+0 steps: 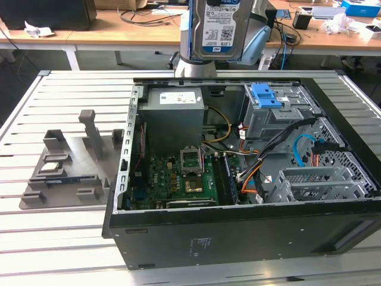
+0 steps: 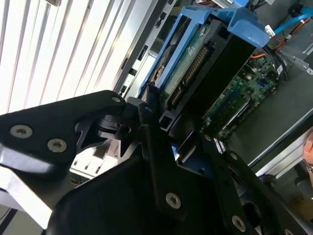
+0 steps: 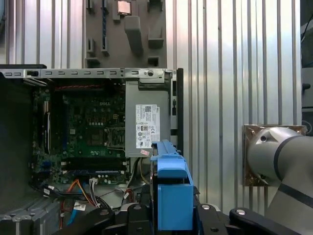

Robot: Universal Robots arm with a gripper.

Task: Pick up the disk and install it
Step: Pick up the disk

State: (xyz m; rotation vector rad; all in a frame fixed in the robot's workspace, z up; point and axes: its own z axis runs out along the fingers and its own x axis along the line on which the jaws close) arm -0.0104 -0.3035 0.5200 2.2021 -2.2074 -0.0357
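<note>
Slatted table (image 1: 59,238) below — disk (image 1: 217,27) held high, clamped between the fingers (image 2: 149,132).

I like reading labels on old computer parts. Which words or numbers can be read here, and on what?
White-and-blue label on the disk: print and codes, too small to read.
White sticker on the power-supply box: print too small to read.
Faint white marks on the computer case: blurred.
So nothing reads clearly.
</note>
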